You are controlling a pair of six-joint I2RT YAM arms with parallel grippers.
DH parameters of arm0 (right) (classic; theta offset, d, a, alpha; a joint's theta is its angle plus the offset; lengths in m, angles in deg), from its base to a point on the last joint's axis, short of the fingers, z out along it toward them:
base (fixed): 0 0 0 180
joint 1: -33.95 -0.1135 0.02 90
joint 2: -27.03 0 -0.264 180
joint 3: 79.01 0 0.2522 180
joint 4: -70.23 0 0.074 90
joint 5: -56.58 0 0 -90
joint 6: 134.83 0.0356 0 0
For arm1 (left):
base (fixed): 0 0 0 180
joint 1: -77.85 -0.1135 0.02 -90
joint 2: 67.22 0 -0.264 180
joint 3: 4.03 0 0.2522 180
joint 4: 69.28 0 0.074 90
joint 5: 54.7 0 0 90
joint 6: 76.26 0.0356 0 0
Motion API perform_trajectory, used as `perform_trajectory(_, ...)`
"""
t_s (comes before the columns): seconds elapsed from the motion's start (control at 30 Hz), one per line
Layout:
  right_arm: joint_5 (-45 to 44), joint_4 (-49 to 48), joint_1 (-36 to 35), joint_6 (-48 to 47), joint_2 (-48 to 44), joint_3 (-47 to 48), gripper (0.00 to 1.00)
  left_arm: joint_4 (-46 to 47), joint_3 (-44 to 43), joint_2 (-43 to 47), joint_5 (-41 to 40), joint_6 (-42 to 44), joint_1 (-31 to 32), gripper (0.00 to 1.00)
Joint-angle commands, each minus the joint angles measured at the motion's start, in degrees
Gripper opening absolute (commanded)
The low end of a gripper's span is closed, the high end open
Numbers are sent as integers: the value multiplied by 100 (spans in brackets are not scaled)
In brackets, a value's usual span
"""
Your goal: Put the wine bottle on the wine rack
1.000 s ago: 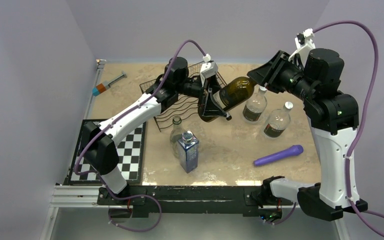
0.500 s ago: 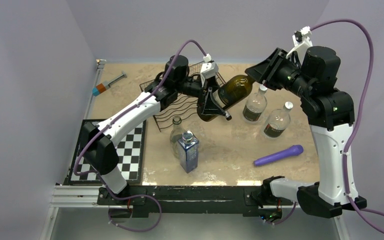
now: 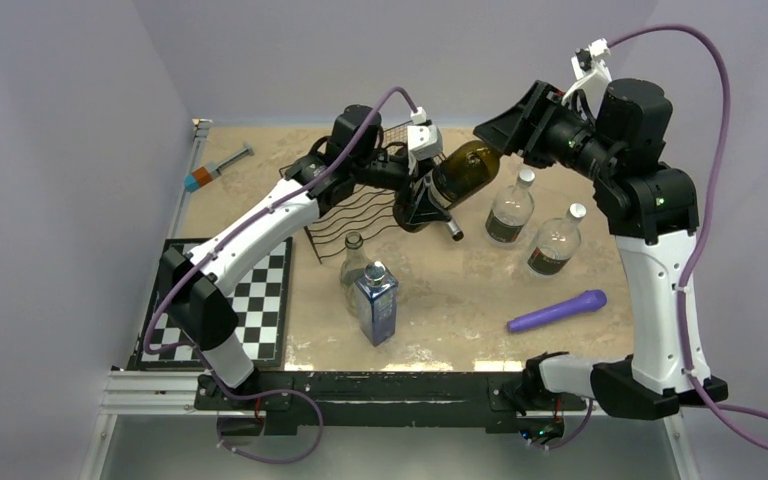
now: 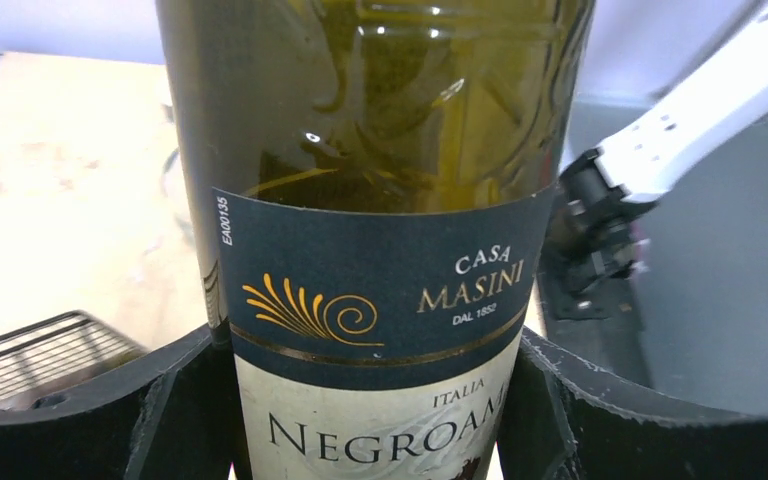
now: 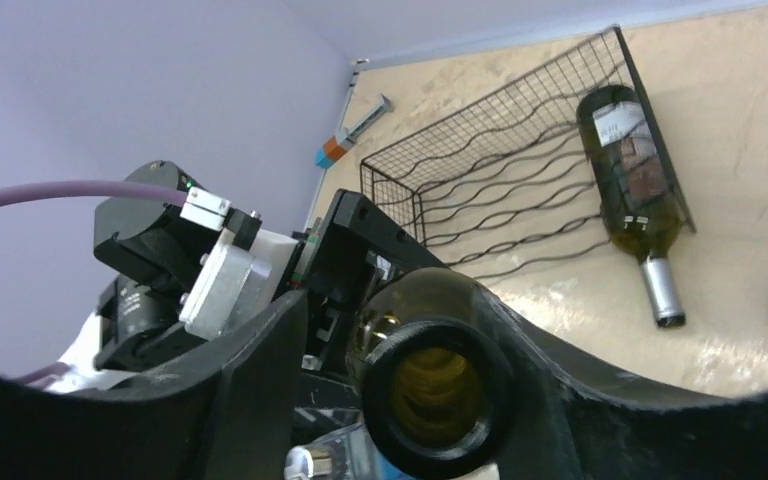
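Observation:
A dark green wine bottle [image 3: 465, 170] with a "Casa Masini" label [image 4: 375, 300] hangs tilted in the air just right of the black wire wine rack [image 3: 350, 215]. My left gripper [image 3: 428, 195] is shut on its labelled body, one finger [image 4: 175, 400] on each side. My right gripper [image 3: 505, 135] stands open around the bottle's mouth [image 5: 438, 395], with a gap on the left side. In the right wrist view a second wine bottle [image 5: 630, 170] lies in the right end of the rack [image 5: 500, 190].
Two clear bottles with dark labels [image 3: 511, 210] [image 3: 556, 242] stand right of the held bottle. A glass bottle [image 3: 352, 258] and a blue boxy bottle [image 3: 376, 303] stand in front of the rack. There are also a purple handle [image 3: 557, 311], a checkerboard [image 3: 260, 305] and a syringe [image 3: 218, 167].
My right gripper has opened off the bottle's neck and shifted up and left. The left gripper has closed on the bottle's body.

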Motion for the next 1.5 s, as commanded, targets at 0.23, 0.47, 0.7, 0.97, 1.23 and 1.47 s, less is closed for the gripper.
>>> perform_trajectory(0.23,-818,551,-97,-952,-336,736,88,1409,346,1020,-2680,2474,7,0)
perform_trajectory(0.47,-1155,241,-90,-1210,-808,495,94,3143,1309,1243,-2819,4239,7,0)
perform_trajectory(0.7,-462,1143,-92,-1532,-423,1226,91,2869,1132,1022,-2658,5986,10,0)
perform_trajectory(0.97,-236,2166,-96,-1943,122,1245,78,3451,1374,872,-2658,7353,7,0)
perform_trajectory(1.23,103,2663,-106,-2310,556,1274,71,3837,1227,661,-2577,8014,-29,0)
perform_trajectory(1.47,455,2656,-107,-2550,578,661,67,3909,1228,617,-2571,7924,-24,0)
